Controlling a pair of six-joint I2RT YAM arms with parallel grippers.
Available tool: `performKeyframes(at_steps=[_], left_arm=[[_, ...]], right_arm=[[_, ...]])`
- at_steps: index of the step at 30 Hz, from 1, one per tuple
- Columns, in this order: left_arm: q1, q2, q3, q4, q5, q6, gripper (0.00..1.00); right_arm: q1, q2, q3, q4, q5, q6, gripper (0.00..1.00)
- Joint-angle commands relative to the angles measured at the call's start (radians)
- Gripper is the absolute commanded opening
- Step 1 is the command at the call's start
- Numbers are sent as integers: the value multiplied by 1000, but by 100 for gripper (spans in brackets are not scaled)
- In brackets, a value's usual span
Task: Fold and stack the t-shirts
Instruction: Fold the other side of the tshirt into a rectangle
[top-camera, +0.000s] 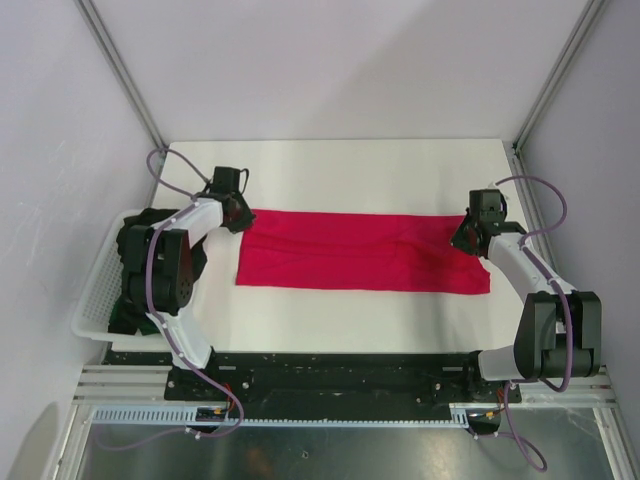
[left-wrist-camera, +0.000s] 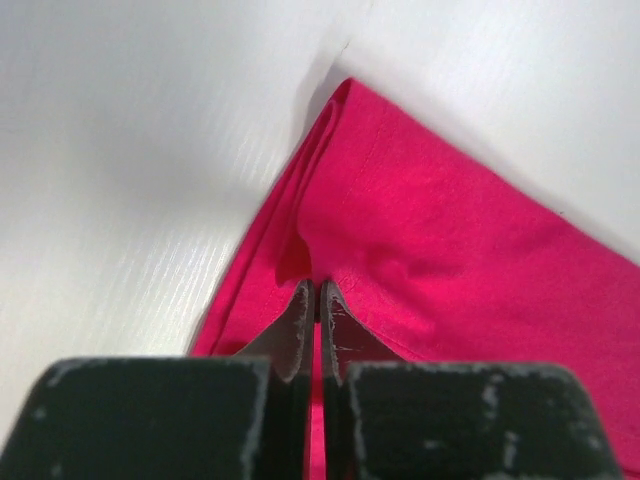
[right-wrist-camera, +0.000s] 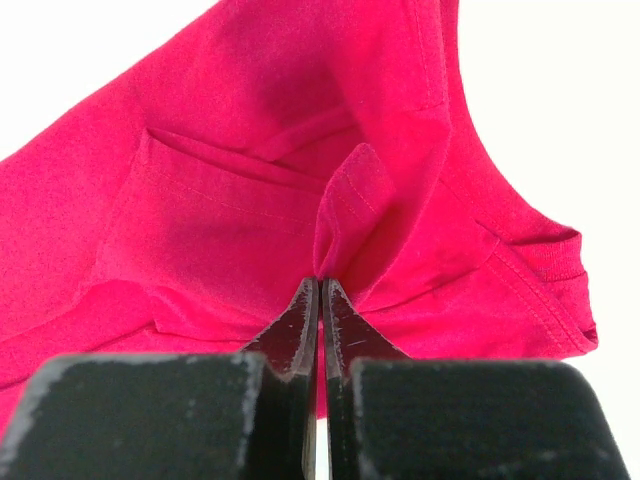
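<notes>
A crimson-red t-shirt (top-camera: 365, 252) lies folded into a long flat band across the middle of the white table. My left gripper (top-camera: 238, 214) sits at the band's far left corner, shut on a pinch of the red t-shirt (left-wrist-camera: 420, 230). At the right end my right gripper (top-camera: 470, 236) is shut on a raised fold of the red cloth (right-wrist-camera: 250, 200) near the collar and sleeve hems. In both wrist views the jaws stand pressed together with red fabric puckered at their tips. Other, dark t-shirts show in the white basket.
A white lattice basket (top-camera: 92, 312) sits at the left table edge beneath the left arm. The white table (top-camera: 340, 165) stretches behind the shirt to the back wall. Metal frame posts (top-camera: 125, 75) rise at the back corners.
</notes>
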Motion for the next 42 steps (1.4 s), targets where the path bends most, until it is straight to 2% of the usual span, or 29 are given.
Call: performKeyframes(at_steps=[1, 22, 33, 40, 42], left_arm=[[6, -32, 53, 11, -11, 34, 0], [5, -125, -28, 0, -60, 55, 0], [5, -104, -82, 2, -60, 58, 0], [5, -77, -69, 4, -65, 66, 0], [4, -72, -65, 4, -63, 67, 1]], right_arm=[[0, -37, 62, -15, 18, -10, 0], [-7, -125, 72, -117, 71, -21, 0], [-18, -139, -45, -76, 34, 3, 0], [-15, -84, -111, -21, -4, 17, 0], [-15, -71, -113, -14, -4, 15, 4]])
